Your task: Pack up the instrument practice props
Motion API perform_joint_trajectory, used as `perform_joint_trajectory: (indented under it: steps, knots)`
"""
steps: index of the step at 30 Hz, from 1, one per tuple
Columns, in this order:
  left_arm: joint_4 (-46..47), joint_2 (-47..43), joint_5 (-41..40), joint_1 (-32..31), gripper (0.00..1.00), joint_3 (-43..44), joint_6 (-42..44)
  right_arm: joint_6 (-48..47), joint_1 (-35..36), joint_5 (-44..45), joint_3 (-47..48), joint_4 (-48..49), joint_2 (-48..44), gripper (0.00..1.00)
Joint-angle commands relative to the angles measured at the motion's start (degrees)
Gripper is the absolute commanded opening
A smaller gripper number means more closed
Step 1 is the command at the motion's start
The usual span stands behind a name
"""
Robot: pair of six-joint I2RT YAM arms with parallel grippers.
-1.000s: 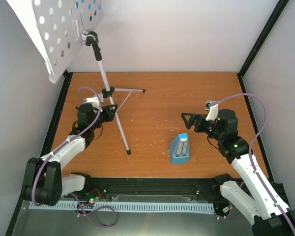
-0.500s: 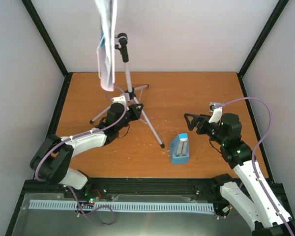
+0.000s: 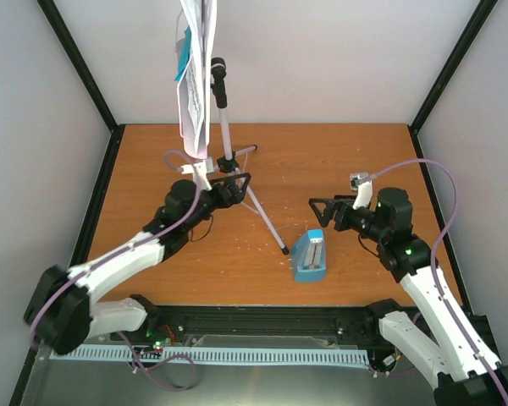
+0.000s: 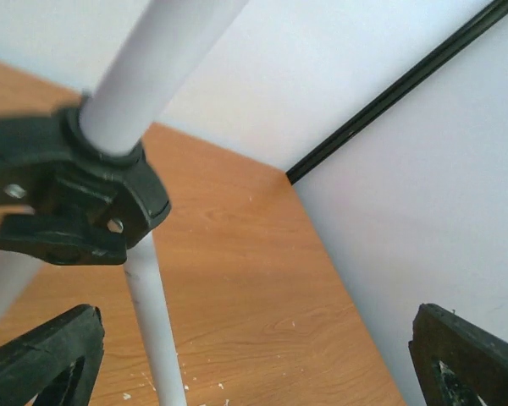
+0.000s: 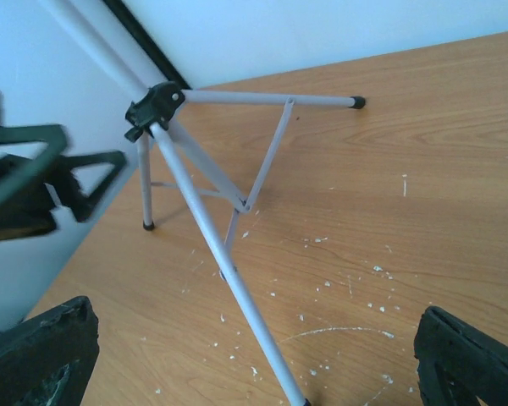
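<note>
Nothing looks packed yet. Your music stand (image 3: 226, 135) is upright on its tripod at the rear left of the counter (image 3: 356, 152), with the music sheets (image 3: 189, 85) on its desk. Your left pincer (image 3: 236, 183) gapes wide at the tripod hub (image 4: 93, 190) and clamps nothing. The metronome (image 3: 311, 256) sits near the front edge. Your right pincer (image 3: 319, 211) hangs just beyond it, fully spread and empty. All three props are left to stow, and no container shows.
</note>
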Motion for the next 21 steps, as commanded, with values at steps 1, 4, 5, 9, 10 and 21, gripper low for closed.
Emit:
perform_joint_trajectory:
  steps: [1,4,5,9,10,21]
  knots:
    - [-9.00,-14.76,-3.29,1.78,0.99,-3.15,7.09,-7.92,0.62,-5.03,5.38,-2.77,4.42,1.00]
    - [-16.06,-22.31,0.84,8.31,0.99,-3.32,11.58,-11.71,4.56,-3.18,7.57,-4.17,7.63,1.00]
    - [-21.78,-23.61,2.09,11.24,1.00,-0.97,13.91,-13.12,6.06,-1.66,8.59,-4.64,8.88,1.00]
    - [-32.68,-24.55,9.52,21.35,1.00,5.14,23.28,-17.09,13.08,5.37,13.89,-7.40,15.45,1.00]
    - [-34.18,-23.91,12.22,23.90,0.99,5.99,25.15,-17.80,14.05,6.62,15.49,-8.22,18.14,1.00]
    - [-30.14,-14.41,36.43,39.77,0.99,8.85,26.49,-19.27,21.38,11.88,28.15,-10.28,39.50,1.00]
